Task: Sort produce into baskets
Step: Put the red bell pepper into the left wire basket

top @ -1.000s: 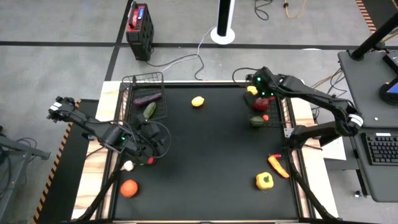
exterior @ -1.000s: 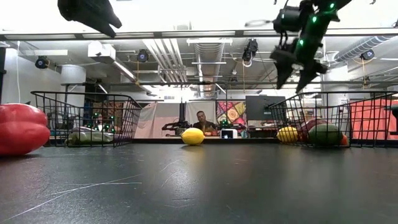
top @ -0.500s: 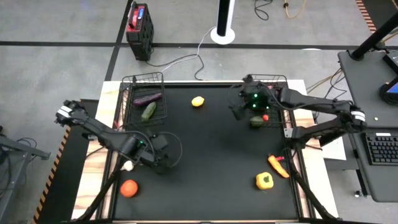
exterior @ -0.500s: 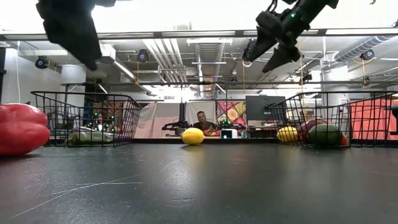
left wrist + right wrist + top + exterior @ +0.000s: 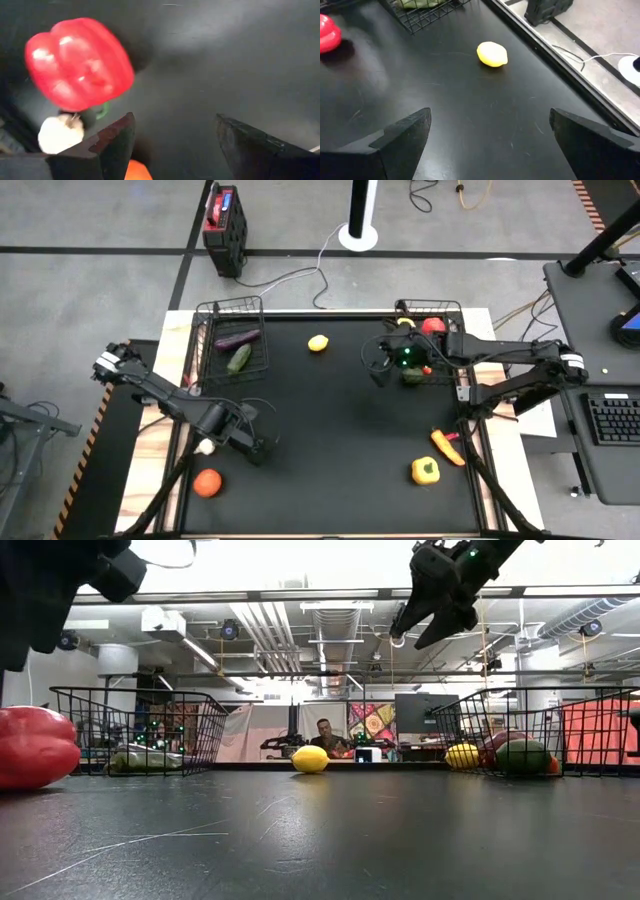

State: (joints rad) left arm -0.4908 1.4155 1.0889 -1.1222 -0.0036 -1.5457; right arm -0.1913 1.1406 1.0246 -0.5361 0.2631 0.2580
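Note:
My left gripper (image 5: 172,145) hangs open, pointing down over the table's near left part (image 5: 258,450), with bare table between its fingers. Just beside it lie a red pepper (image 5: 80,62), a white garlic (image 5: 60,134) and an orange tomato (image 5: 207,482). My right gripper (image 5: 378,365) stands open in the air left of the right basket (image 5: 455,370), slanting down toward a lemon (image 5: 492,54) that rests on the table. The left basket (image 5: 205,340) holds an eggplant (image 5: 237,337) and a cucumber (image 5: 240,358). The right basket holds a red tomato (image 5: 433,325) and other produce.
A yellow pepper (image 5: 425,471) and an orange-red chili (image 5: 447,446) lie near the table's near right corner. A red-and-black box (image 5: 224,225) stands on the floor beyond the far edge. A person (image 5: 325,735) sits in the room behind the table.
My left gripper has come down and toward the near edge, rolling and tipping until it points straight down beside the red pepper. My right gripper has swung from above the right basket toward the table's left and near side, over the open table. Neither has changed its opening.

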